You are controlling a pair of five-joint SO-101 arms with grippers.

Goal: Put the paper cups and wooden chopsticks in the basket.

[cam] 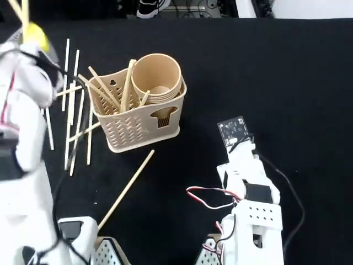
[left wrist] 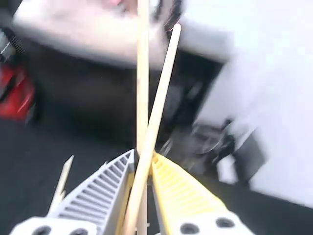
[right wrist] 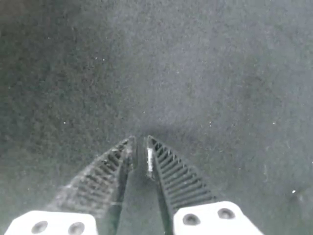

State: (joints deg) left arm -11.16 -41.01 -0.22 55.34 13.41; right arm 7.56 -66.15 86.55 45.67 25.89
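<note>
The high view looks steeply down on the black cloth-covered table [cam: 287, 72] from above. The left wrist camera, raised, faces past the table's far edge along two pale wooden chopsticks [left wrist: 142, 73]. The right wrist camera peers closely down at the same cloth.

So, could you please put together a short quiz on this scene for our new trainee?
1. True or false: the paper cups already stand stacked inside the basket.
2. What is clamped in the left gripper? A) a paper cup B) wooden chopsticks C) nothing
3. Fill in: most loose chopsticks lie on the table beside the basket, on the ____ arm's side.

Key: 1 true; 2 B; 3 left.
</note>
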